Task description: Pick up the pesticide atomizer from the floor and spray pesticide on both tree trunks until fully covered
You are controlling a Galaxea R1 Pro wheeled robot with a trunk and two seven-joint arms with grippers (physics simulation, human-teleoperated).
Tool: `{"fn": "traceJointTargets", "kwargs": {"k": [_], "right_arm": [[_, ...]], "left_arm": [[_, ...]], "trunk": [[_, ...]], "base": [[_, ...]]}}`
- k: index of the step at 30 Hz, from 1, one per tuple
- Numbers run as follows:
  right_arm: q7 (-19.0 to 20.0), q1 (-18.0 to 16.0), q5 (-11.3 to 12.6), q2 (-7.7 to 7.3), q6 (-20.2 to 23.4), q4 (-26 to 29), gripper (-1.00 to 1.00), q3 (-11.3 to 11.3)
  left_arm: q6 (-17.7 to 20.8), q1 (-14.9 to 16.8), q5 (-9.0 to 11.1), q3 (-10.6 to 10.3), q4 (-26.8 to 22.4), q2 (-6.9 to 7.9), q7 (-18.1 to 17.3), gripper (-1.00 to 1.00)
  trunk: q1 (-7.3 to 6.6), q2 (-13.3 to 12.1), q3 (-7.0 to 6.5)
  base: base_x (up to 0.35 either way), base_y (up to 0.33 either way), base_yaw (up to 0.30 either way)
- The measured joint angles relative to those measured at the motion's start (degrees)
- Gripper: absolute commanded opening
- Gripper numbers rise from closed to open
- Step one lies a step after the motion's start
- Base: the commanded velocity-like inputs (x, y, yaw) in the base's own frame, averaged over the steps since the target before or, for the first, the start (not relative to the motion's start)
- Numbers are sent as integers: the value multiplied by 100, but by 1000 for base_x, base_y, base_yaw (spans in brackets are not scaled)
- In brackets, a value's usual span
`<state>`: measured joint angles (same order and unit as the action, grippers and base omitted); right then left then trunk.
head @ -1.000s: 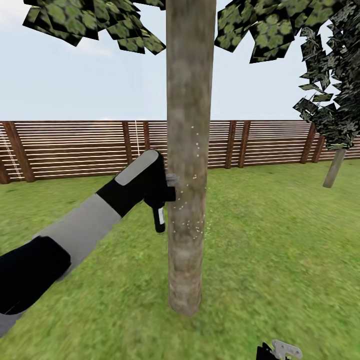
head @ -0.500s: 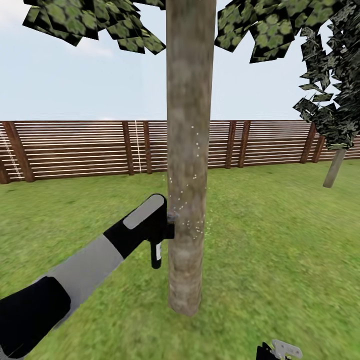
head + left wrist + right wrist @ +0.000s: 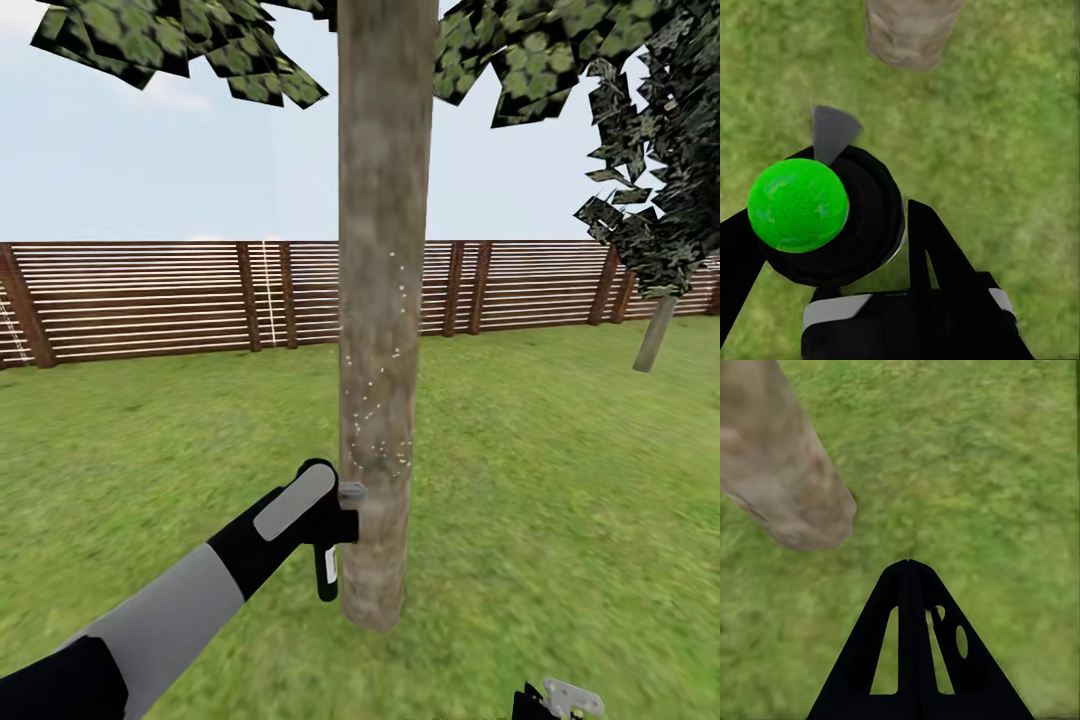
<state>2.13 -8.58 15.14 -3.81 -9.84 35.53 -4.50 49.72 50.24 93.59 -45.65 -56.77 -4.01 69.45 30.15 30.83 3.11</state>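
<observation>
The near tree's trunk [image 3: 380, 300] rises as a mottled grey-brown column in the middle of the head view, flecked with white droplets around mid-height. My left gripper [image 3: 325, 522] is shut on the pesticide atomizer [image 3: 328, 572], a black bottle whose grey nozzle [image 3: 352, 492] points toward the trunk's lower part. The left wrist view shows the atomizer's green cap [image 3: 797, 205] between my fingers [image 3: 930, 247], with the trunk base [image 3: 911, 30] beyond. Further off at the right stands the second tree [image 3: 653, 335]. Low by the frame's bottom edge is my right gripper [image 3: 550, 702], shut and holding nothing [image 3: 907, 566].
A brown slatted fence [image 3: 150, 300] runs across the back of the green lawn [image 3: 560, 480]. Leaf canopies [image 3: 180, 45] hang overhead. The right wrist view looks down on grass and the trunk base [image 3: 784, 480].
My left arm has come down along the trunk with the atomizer, from about fence height to near the trunk's base. The head view has shifted slightly.
</observation>
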Motion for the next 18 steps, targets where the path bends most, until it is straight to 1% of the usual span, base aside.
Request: {"fn": "traceJointTargets", "kwargs": {"k": [2, 6, 9, 18], "right_arm": [[-5, 1, 0, 0, 0, 0, -100, -2], [-8, 1, 6, -5, 0, 0, -100, -7], [-10, 1, 13, -6, 1, -1, -100, -12], [-6, 2, 17, -7, -1, 0, -100, -13]], "left_arm": [[10, -62, -195, 1, -8, 2, -78, -100], [14, -107, -289, 1, 2, 2, -331, -100], [19, -122, -315, 0, 6, 2, -388, -100], [20, -126, -322, 0, 11, 2, -407, -100]], "trunk": [[0, 0, 0], [0, 0, 0], [0, 0, 0], [0, 0, 0]], "base": [[0, 330, -242], [0, 332, -246], [0, 333, -248], [0, 333, -248]]}}
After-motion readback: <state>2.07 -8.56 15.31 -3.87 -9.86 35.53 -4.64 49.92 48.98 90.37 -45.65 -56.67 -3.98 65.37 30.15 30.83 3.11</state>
